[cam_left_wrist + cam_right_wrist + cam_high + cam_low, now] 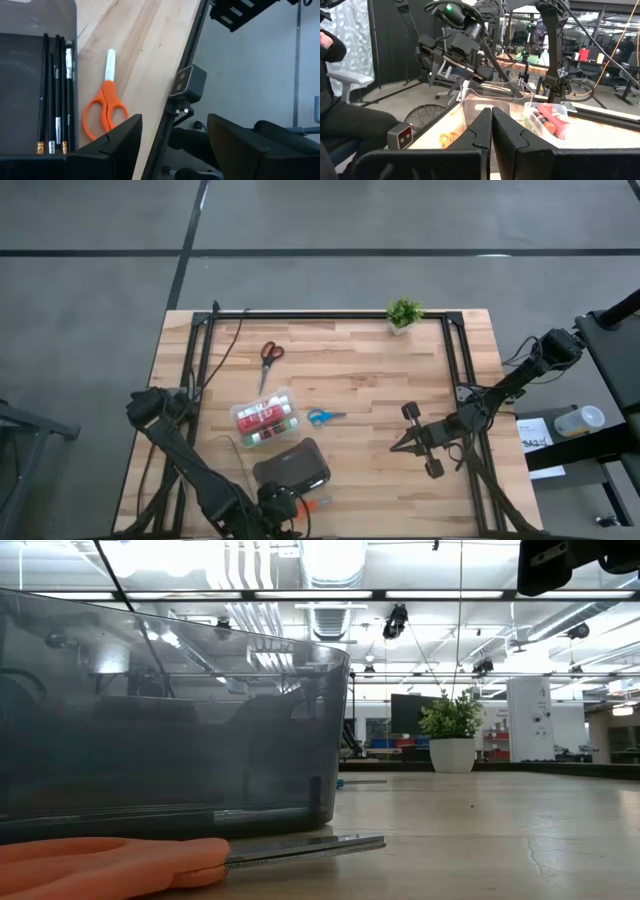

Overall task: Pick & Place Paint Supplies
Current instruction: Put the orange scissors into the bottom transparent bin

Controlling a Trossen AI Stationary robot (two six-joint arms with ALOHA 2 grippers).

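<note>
Left gripper (170, 145) at the table's (380, 380) near edge, beside the dark grey case (292, 465); jaws part open, nothing between them. Right gripper (398, 447) hovering right of centre, fingers pressed together, empty, pointing toward the middle of the table.

Orange-handled scissors (104, 104) lying flat on the wood just beside the case, at the near edge. In the left wrist view: handles toward the gripper, blades pointing away, long axis roughly parallel to the table edge and to the 4 or so thin brushes (56, 90) already lying in the case. In the low view the orange handles touch the table and the blades run along the foot of the case wall.

Elsewhere: red-handled scissors (270, 353) far side, left of centre; blue-handled scissors (322, 417) near centre, just beside the clear plastic box (266, 420) holding the paint tubes (263, 418). Potted plant (403, 312) at the far edge.

Judgement: left arm far nearer to the orange scissors; likely next pick. Grasp best made across the handles or pivot, jaws set crosswise to the long axis. Blue scissors nearer to the right arm.
</note>
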